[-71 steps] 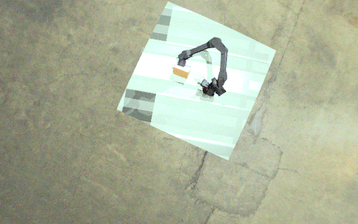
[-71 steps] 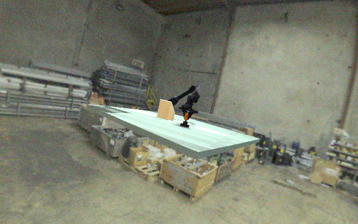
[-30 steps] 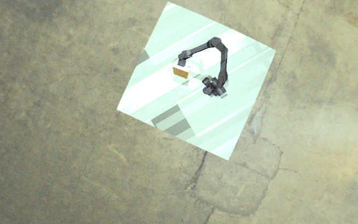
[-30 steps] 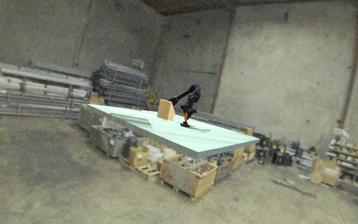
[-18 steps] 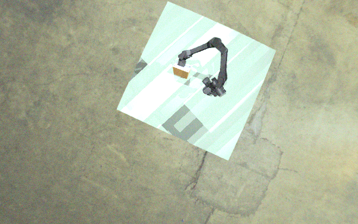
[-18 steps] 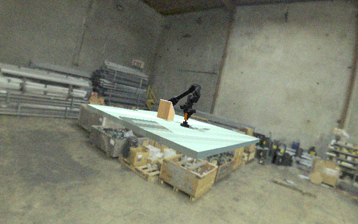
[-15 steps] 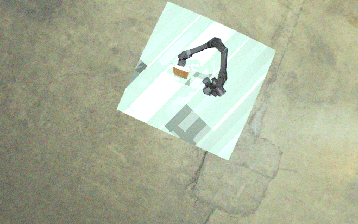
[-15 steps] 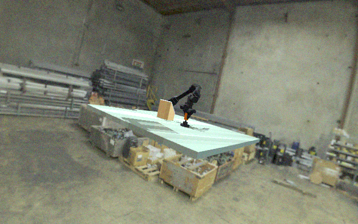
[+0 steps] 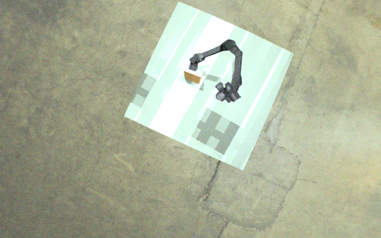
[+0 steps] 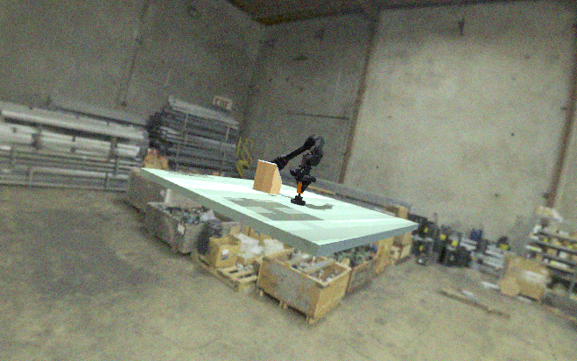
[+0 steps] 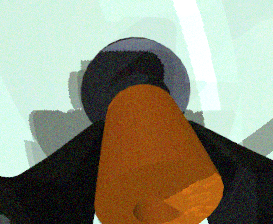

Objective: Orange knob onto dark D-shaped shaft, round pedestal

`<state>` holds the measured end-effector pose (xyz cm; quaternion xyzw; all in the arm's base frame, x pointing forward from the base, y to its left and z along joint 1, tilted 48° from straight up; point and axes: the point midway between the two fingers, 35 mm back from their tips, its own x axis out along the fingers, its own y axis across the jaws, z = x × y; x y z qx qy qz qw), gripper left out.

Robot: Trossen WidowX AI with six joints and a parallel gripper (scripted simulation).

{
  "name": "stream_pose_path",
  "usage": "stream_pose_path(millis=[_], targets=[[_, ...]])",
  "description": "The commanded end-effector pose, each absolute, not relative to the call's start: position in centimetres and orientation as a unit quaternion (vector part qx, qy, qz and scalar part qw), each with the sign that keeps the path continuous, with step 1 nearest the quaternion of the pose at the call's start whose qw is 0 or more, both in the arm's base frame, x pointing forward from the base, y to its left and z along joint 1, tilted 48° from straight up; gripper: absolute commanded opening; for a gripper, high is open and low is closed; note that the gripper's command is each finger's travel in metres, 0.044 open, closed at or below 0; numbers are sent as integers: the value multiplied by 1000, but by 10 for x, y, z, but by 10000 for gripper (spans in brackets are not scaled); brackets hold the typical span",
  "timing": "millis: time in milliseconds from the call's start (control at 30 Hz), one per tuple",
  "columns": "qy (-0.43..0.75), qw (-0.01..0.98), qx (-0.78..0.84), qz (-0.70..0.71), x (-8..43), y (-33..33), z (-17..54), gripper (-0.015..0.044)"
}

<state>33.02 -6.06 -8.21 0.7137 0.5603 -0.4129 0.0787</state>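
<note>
my gripper (image 9: 225, 95) (image 10: 299, 184) (image 11: 144, 128) is shut tight on the orange knob (image 10: 299, 187) (image 11: 154, 145). the knob stands up tall, its long side up and down, smooth and round, just over the round pedestal (image 10: 298, 201) (image 11: 179, 80) on the pale green table (image 9: 174, 118) (image 10: 348, 230). a blurry sign (image 10: 221, 102) hangs far behind; i can't read it.

Bare concrete walls (image 10: 460, 102) rise behind a stained, cracked concrete floor (image 9: 67, 147) (image 10: 80, 278). Long metal stock lies stacked at left in the exterior view, while wooden crates (image 10: 299, 284) sit beneath the pale green tabletop (image 9: 215, 159) (image 10: 340, 235), which bright bands and darker patches cross.
</note>
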Motion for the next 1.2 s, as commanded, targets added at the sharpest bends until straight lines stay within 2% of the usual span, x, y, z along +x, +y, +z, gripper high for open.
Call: stream_pose_path(millis=[0,167,367,1167], targets=[[559,79,716,-410,332,-62,-79,0],[554,70,717,-417,333,-62,-77,0],[514,3,720,-466,333,-63,-78,0],[514,3,720,-466,331,-62,-79,0]])
